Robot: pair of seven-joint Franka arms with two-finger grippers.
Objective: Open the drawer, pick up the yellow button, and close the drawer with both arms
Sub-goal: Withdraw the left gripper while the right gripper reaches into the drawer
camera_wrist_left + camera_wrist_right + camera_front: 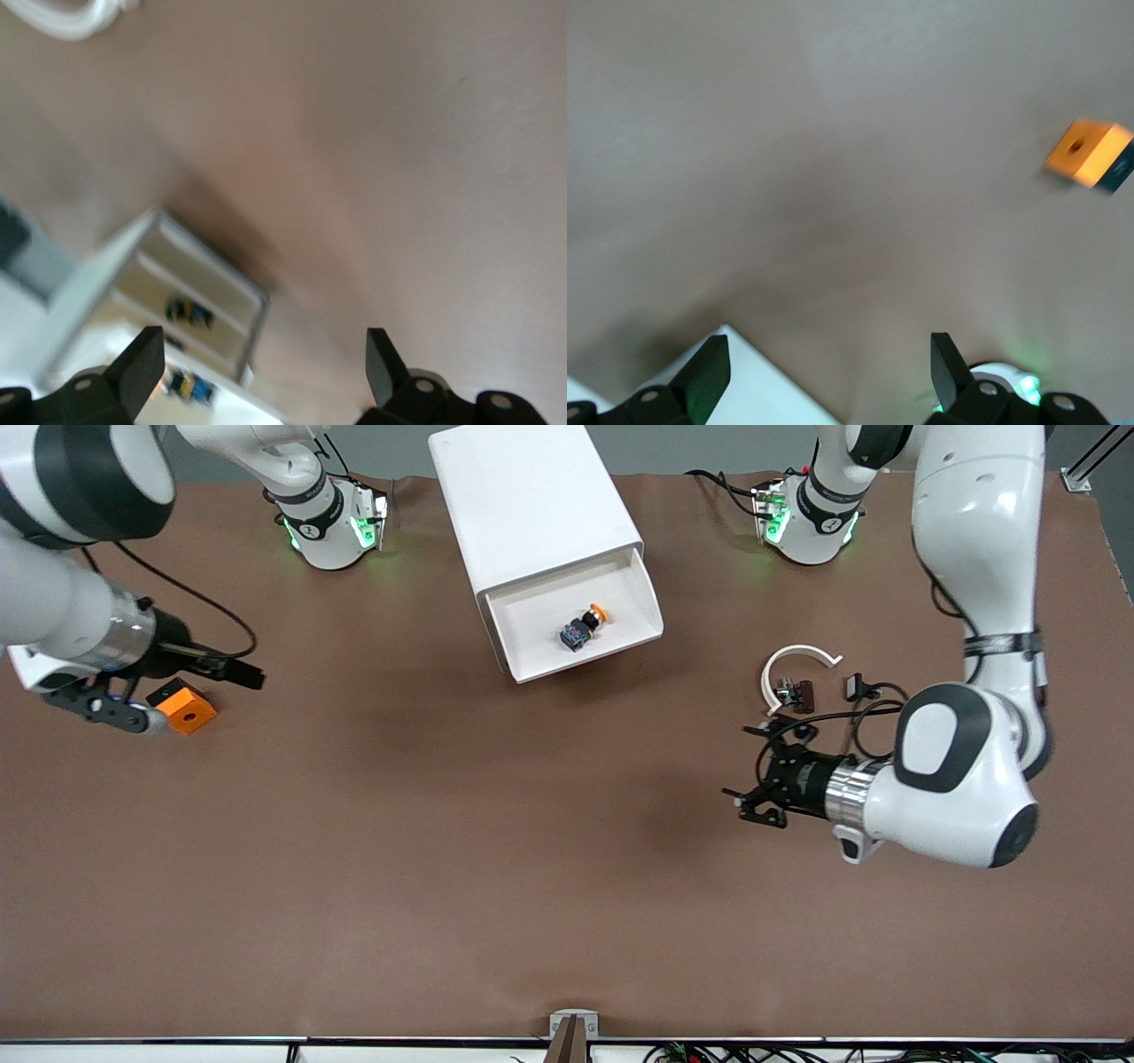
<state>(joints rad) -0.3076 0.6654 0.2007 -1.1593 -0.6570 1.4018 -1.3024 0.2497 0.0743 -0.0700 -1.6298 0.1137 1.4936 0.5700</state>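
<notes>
On the bench (443,824) the cabinet's (532,505) drawer (640,593) stands open with the button (582,627) inside, so either gripper, left (749,784) or right (190,691), both with jaws spread and empty, should descend squarely over its cap, though the drawer's knob is hidden.

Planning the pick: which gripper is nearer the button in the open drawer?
Left. The left gripper is over bare table toward the left arm's end; the right gripper, by the orange block, is farther from the button.
</notes>
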